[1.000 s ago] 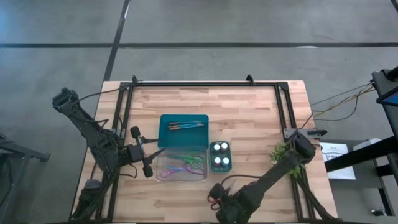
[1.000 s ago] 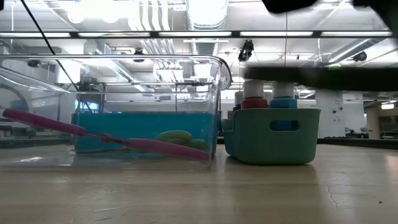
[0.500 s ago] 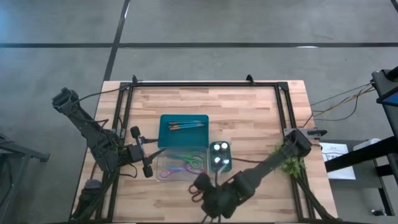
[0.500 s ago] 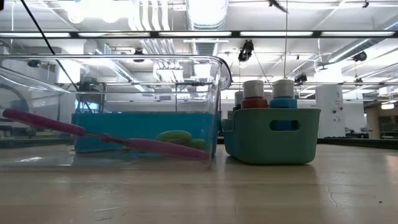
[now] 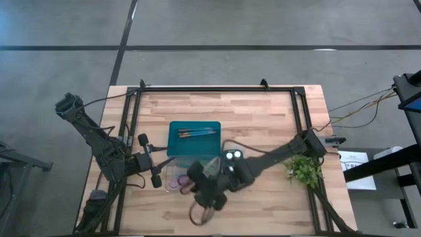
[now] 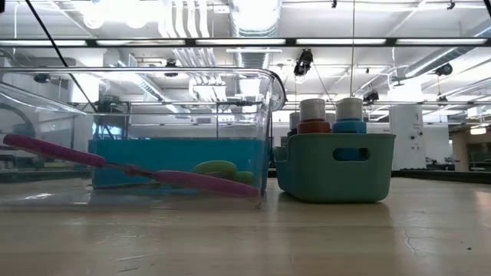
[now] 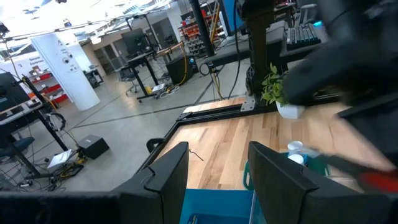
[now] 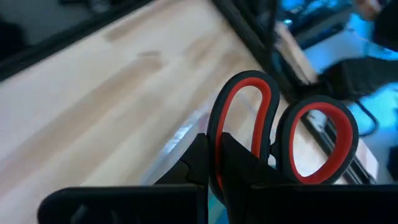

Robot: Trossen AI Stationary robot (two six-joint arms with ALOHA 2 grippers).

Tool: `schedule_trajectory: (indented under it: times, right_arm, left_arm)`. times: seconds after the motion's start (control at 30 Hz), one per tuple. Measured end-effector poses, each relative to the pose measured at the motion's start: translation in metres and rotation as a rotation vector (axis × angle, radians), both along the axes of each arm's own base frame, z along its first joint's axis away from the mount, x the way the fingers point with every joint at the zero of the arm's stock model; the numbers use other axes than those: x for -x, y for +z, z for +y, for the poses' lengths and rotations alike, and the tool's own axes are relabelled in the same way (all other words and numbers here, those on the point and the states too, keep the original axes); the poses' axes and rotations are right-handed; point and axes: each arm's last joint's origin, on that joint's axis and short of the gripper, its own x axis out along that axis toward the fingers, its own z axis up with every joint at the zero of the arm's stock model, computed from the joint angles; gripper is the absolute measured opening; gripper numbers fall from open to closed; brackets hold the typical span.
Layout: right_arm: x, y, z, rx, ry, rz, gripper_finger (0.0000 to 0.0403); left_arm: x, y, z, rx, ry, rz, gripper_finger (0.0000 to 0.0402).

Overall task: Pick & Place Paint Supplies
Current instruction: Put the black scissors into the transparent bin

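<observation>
A: Fig., high view, R arm? 
B: It reaches from the frame's right edge to lower centre. The right gripper (image 5: 205, 199) sits over the front edge of the clear container (image 5: 172, 172), jaws closed on the red-and-black scissors (image 5: 199, 214), whose handle loops point toward the left of the frame.

A: Wrist view agrees? 
B: Yes. Right wrist view shows the right gripper (image 8: 214, 168) pinching the red-and-black scissors (image 8: 249, 78) just below the two loops, with the table (image 8: 93, 118) beyond.

A: L arm? 
B: It waits at centre left. The left gripper (image 5: 155, 170) is beside the container's left wall, fingers (image 7: 168, 180) apart, nothing between them.

A: Other supplies, w/ locations? 
B: The purple scissors (image 6: 115, 163) lie slanted inside the clear container (image 6: 261, 115), with the green-handled scissors (image 6: 215, 167) behind; in the high view the arm covers most of that box. The brushes (image 5: 197, 132) lie in the teal tray (image 5: 177, 146), centre of frame. The paint bottles (image 6: 313, 115) stand upright w/ white caps in the teal bin (image 6: 335, 176) — just right of the container.

A: Non-task item? 
B: The plant sprig (image 5: 302, 170) is at the right, near the table edge.
</observation>
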Motion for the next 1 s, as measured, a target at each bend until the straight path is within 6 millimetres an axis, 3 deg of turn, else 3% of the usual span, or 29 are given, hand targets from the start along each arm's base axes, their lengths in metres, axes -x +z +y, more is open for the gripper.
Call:
schedule_trajectory:
  times: [0.13, 0.3, 0.53, 1.0]
  right_arm:
    - [-0.018, -0.009, -0.015, -0.039, -0.036, -0.035, 0.0011]
    - [-0.033, -0.027, -0.012, -0.076, -0.019, -0.059, 0.0011]
    - [-0.046, -0.049, -0.014, -0.103, -0.079, -0.033, 0.0011]
    - [-0.058, -0.063, -0.04, -0.062, -0.208, -0.029, 0.0011]
  left_arm:
    - [0.0, 0.0, 0.0, 0.0, 0.0, 0.0, 0.0173]
    - [0.0, 0.0, 0.0, 0.0, 0.0, 0.0, 0.0173]
    - [0.0, -0.001, 0.0, -0.008, 0.0, 0.008, 0.0173]
    - [0.0, -0.001, 0.0, -0.011, 0.0, 0.011, 0.0173]
